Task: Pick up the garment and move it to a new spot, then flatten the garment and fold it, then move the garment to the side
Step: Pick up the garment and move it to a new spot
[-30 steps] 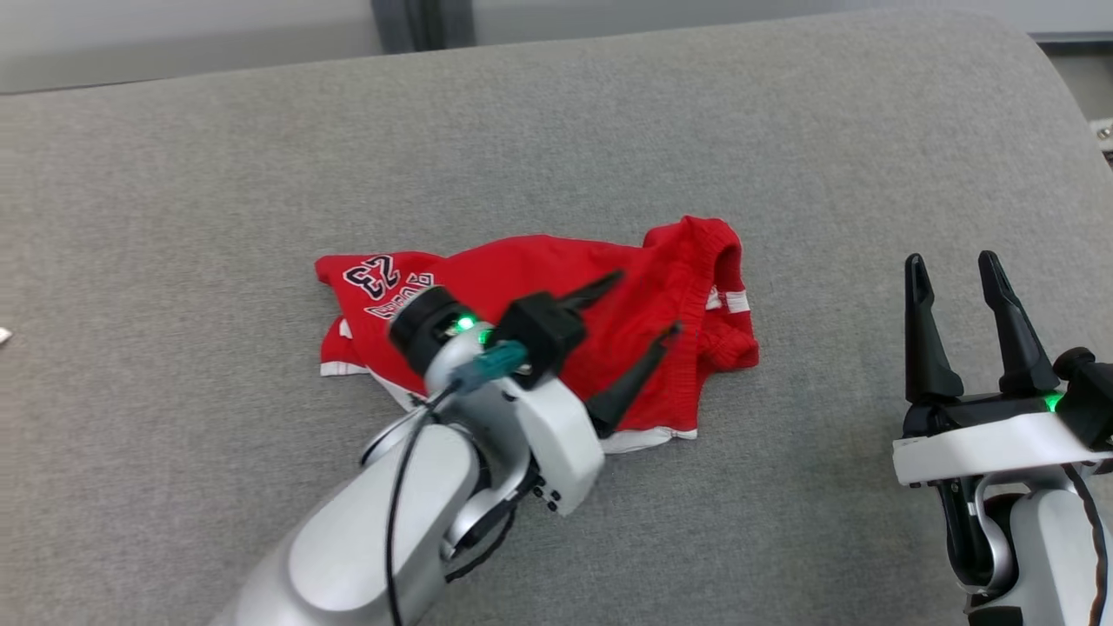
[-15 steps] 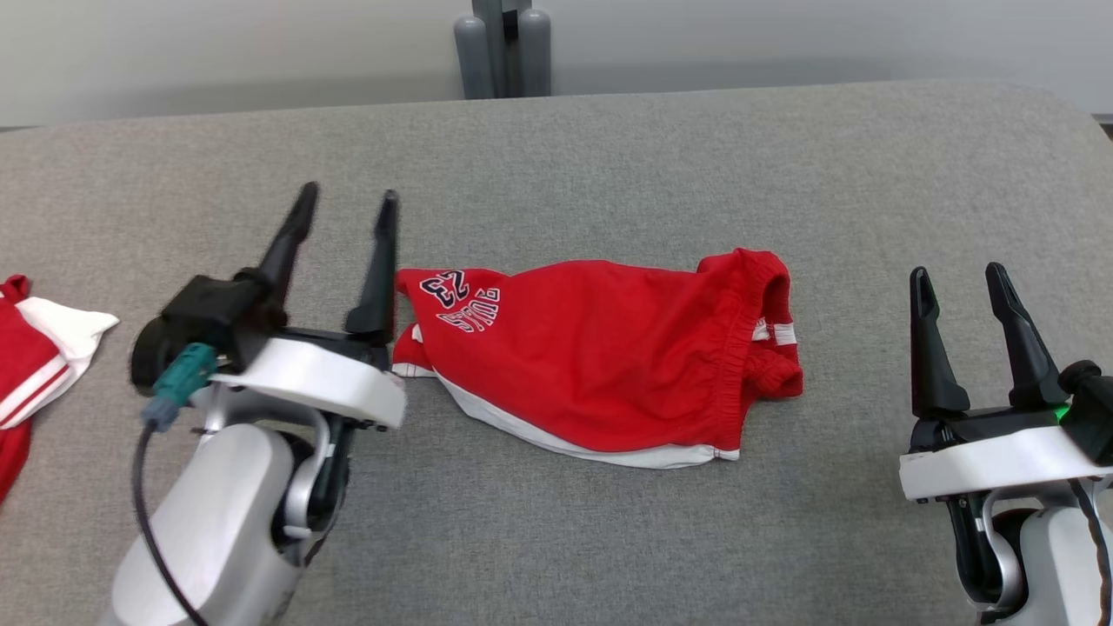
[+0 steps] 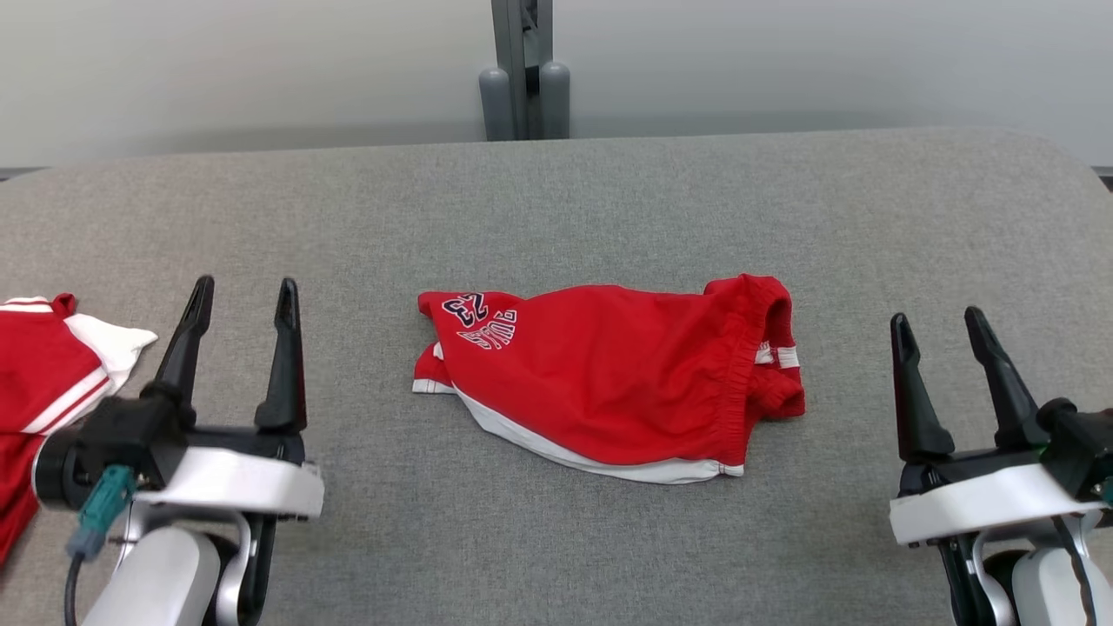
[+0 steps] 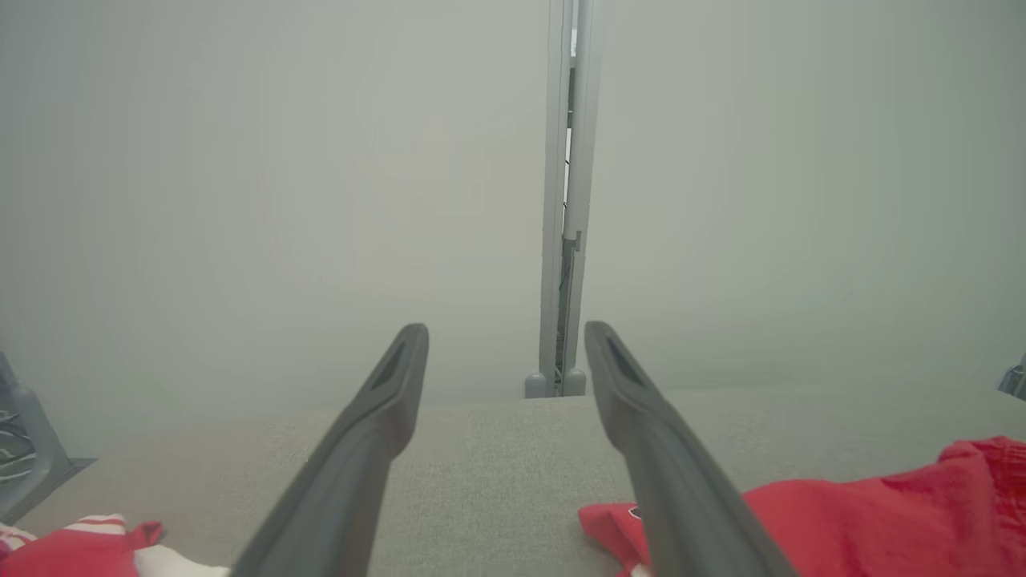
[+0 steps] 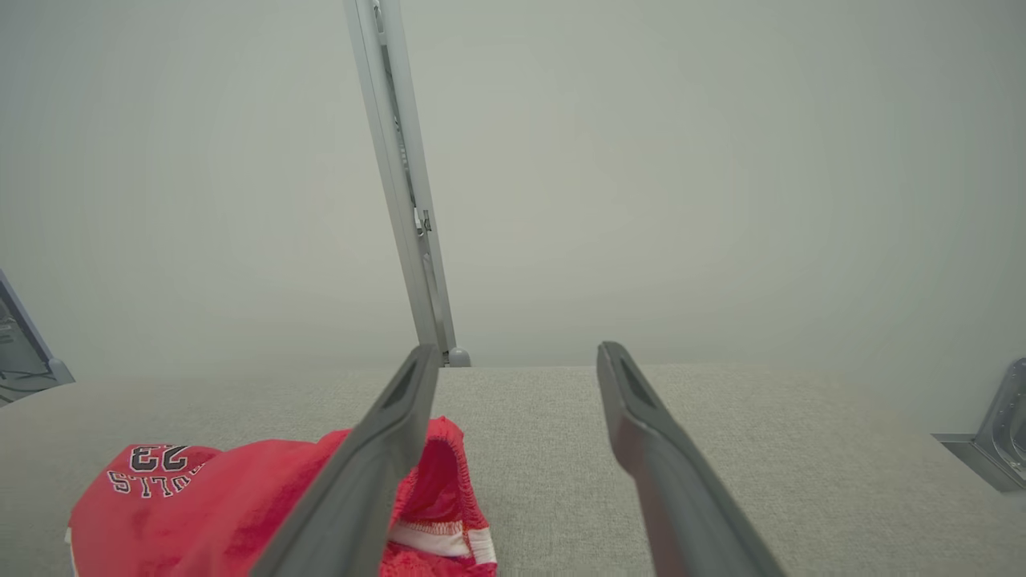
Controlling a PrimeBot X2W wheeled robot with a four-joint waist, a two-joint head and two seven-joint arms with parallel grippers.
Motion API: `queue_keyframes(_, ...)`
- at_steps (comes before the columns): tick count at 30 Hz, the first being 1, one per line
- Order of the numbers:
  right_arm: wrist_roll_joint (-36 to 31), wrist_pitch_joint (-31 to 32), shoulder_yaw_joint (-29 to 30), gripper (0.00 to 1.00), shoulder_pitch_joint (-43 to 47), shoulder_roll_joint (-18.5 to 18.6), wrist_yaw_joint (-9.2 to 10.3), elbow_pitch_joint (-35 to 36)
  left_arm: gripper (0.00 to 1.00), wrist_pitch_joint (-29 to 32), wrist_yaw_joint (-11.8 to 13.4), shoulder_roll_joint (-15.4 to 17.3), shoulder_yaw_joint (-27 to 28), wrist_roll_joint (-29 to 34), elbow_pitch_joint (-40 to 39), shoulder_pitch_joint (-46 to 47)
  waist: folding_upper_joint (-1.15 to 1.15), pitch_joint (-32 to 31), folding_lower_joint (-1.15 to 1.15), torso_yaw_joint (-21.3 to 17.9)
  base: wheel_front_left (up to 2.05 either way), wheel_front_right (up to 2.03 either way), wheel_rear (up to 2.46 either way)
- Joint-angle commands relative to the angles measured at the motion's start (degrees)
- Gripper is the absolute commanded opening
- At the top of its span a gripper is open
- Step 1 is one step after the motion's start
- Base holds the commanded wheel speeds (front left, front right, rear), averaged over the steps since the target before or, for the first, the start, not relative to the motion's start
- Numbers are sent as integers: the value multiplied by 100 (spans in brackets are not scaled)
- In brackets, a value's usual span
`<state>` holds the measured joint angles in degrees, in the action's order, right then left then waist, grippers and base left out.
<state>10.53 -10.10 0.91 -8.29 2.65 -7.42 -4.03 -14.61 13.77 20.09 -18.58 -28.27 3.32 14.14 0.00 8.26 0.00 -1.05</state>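
Grey felt-like tabletop point(image 3: 609, 200): wide, flat. Red jersey shorts with white hem trim and "23" print point(image 3: 600, 382): crumpled mid-table, between arms, touching neither. Soft, light, limp; likely to sag and drag on felt. Second red-and-white cloth point(image 3: 43, 365): far left, just beside left gripper point(image 3: 245, 285). Left gripper and right gripper point(image 3: 935, 316): fingers spread wide, empty. Best holds: ribbed elastic waistband point(image 3: 765, 348), thick, grippy; white-trimmed hem corner point(image 3: 430, 385). Layers beneath possibly doubled, cannot tell.

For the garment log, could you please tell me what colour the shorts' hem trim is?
White hem trim on red shorts; clearest in the head view.
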Motion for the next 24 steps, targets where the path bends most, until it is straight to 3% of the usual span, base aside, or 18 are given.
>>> queue_keyframes(1,-30,30,-20,100,105,38,-13,43,100,-28,42,67,24,95,-92,-166,0,-65,0,-5,0,0,0)
queue_keyframes(13,80,130,71,100,590,39,-13,128,100,-46,190,18,183,305,-352,-1018,0,-408,0,-43,0,0,0)
queue_keyframes(24,155,174,95,100,734,37,-13,236,100,-25,222,37,205,356,-391,-1205,0,-427,0,-85,0,0,0)
